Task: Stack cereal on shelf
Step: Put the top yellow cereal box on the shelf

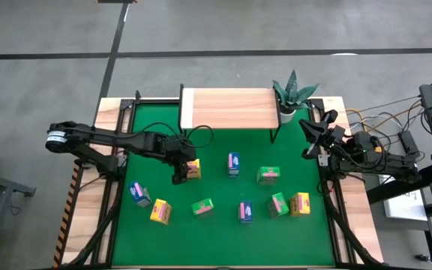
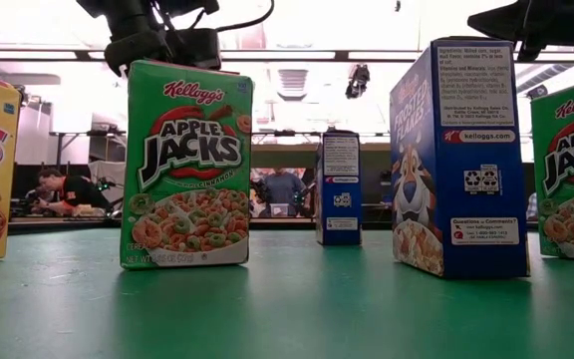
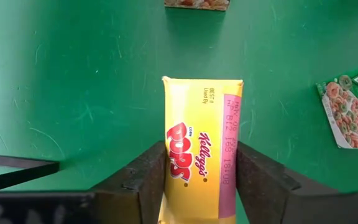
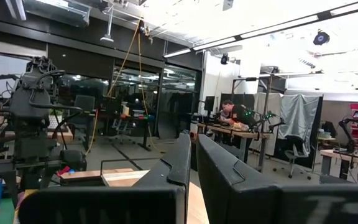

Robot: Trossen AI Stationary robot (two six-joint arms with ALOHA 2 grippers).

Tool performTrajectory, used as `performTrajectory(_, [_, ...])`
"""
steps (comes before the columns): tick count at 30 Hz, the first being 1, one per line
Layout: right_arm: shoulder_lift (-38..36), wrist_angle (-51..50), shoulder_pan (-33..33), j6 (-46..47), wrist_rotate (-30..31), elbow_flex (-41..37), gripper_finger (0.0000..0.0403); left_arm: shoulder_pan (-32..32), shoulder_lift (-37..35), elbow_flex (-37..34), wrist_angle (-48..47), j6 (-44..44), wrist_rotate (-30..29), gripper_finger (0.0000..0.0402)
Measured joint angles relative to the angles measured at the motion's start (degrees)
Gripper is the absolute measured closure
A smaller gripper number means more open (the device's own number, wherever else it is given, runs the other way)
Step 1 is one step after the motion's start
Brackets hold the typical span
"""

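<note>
A small yellow cardboard Corn Pops cereal box (image 3: 202,155) stands on the green mat (image 1: 223,142), left of centre, between the left gripper's (image 1: 182,171) two dark fingers (image 3: 143,180), which flank its sides; whether they already press it I cannot tell. The pale wood plank shelf (image 1: 229,109) sits at the far edge. The right gripper (image 1: 310,139) rests clenched and empty beside the mat's right edge.

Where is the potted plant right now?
In the high view the potted plant stands at the table's far right, just beside the right end of the shelf, with the right gripper close by.
</note>
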Motion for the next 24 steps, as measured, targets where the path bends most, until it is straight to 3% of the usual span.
performTrajectory(6, [0.0,-0.16,0.0,0.07,0.0,-0.01,0.0385,0.0,-0.09,3.07,-1.91,0.59,0.24,0.0247])
performTrajectory(16, [0.0,-0.17,0.0,-0.06,0.0,-0.02,0.0385,1.57,-0.15,23.23,-11.13,15.52,0.35,0.0247])
performTrajectory(24, [0.0,-0.17,0.0,-0.03,0.0,-0.02,0.0385,10.69,0.78,37.84,-13.89,25.88,0.35,0.0247])
